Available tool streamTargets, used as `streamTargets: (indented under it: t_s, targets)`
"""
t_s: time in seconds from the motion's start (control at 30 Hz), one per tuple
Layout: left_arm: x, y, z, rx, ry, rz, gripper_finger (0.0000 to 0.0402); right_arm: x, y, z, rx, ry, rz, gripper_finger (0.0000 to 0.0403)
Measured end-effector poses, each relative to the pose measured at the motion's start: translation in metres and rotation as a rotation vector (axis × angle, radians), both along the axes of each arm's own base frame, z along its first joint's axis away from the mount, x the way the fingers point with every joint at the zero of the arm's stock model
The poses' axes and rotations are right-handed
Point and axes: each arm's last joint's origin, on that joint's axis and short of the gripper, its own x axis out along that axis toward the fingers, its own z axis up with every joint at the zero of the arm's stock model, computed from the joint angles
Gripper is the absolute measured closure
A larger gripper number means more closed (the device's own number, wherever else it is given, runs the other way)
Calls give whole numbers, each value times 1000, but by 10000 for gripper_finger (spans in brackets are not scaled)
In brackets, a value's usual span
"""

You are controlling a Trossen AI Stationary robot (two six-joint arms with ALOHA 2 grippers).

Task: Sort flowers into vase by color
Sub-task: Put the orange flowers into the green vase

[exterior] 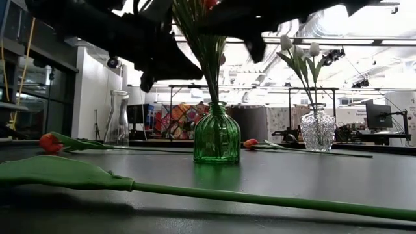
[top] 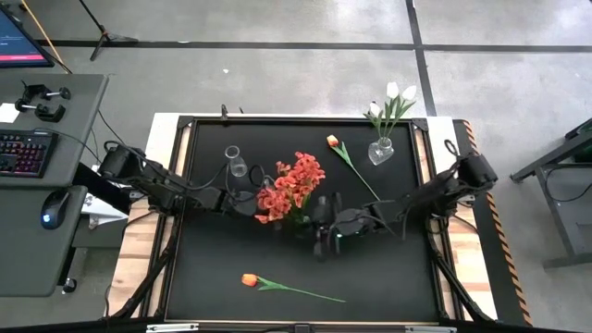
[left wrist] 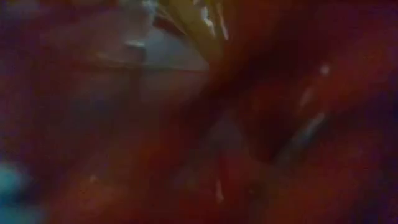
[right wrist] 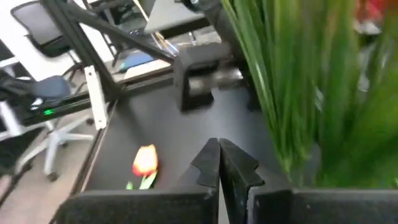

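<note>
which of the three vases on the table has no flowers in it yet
The plain clear glass vase at the table's far left side is empty. The green vase holds the red-orange blossoms, and the cut-glass vase holds the white tulips.

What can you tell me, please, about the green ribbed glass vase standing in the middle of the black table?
The green ribbed glass vase is squat and round-bodied with a short narrow neck, see-through, and stands upright near the centre of the black table. A bundle of thin green stems rises from its mouth, bearing the bushy red-orange blossoms that hide it from above. Both arms hang above it; nothing on the table touches it.
</note>
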Motion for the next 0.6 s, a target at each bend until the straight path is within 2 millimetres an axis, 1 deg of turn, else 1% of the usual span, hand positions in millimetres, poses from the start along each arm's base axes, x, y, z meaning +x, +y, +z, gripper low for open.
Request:
streamTargets:
  t_s: [0.13,0.23,0.4,0.5,0.6]
  targets:
    - [2,5,-3,0,10,14,401,21,5,-4,-81,68,-40,403]
    - [2,7,-2,2,10,1,401,28,7,-1,-112,98,-84,403]
    - [2,4,-3,-8,17,-61,401,24,7,1,-177,117,-175,403]
    - [1,0,-4,-21,30,-116,401,20,7,1,-183,135,-254,403]
    - [1,-4,-4,-24,32,-135,401,17,11,-1,-182,137,-296,403]
